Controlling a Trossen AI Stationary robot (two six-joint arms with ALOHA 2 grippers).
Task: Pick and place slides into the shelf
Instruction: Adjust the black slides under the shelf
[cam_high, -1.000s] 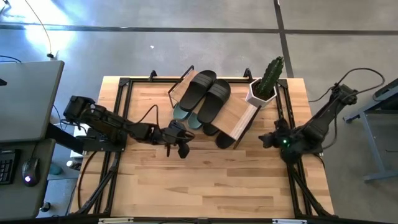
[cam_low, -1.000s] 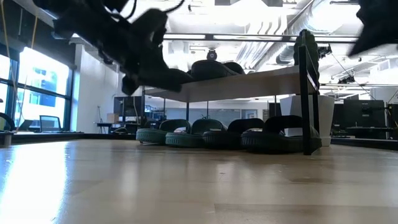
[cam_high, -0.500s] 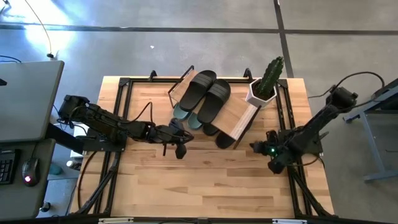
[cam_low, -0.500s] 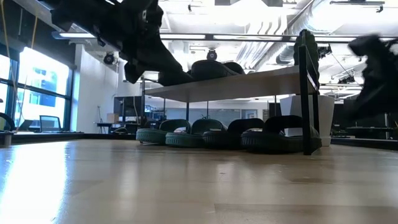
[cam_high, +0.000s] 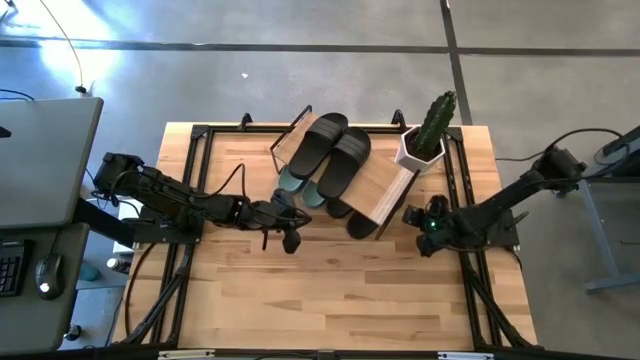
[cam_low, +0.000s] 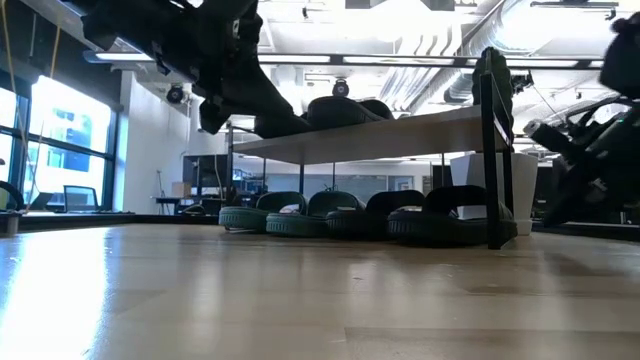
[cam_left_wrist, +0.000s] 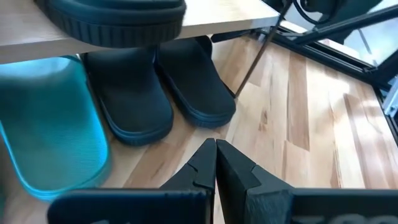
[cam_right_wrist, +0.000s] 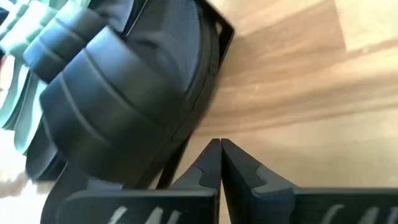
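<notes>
Six slides sit at the shelf (cam_high: 385, 185), and we see none of them in either hand. Two black slides (cam_high: 333, 150) lie side by side on the shelf's wooden plank top, while the green pair (cam_low: 268, 216) and the other black pair (cam_low: 430, 218) are lined up underneath it on the tabletop (cam_high: 330, 290), their heels showing past the plank's edge in the high view. Our left hand (cam_high: 287, 232) hovers just off the shelf's near-left corner, close to the green slides (cam_high: 300, 188) but apart from them, its fingers pressed together and empty; in its wrist view the closed fingertips (cam_left_wrist: 216, 163) point toward the lower black pair (cam_left_wrist: 163, 93), with one green slide (cam_left_wrist: 53, 124) beside that pair and a black slide's edge on the plank above. Our right hand (cam_high: 422, 222) sits near the shelf's right end, beside the frame leg, also closed on nothing; its wrist view shows its fingers (cam_right_wrist: 219, 167) aimed at a black slide (cam_right_wrist: 130, 93) lying under the shelf, near but not touching. A potted cactus (cam_high: 430, 130) stands at the shelf's far-right corner.
</notes>
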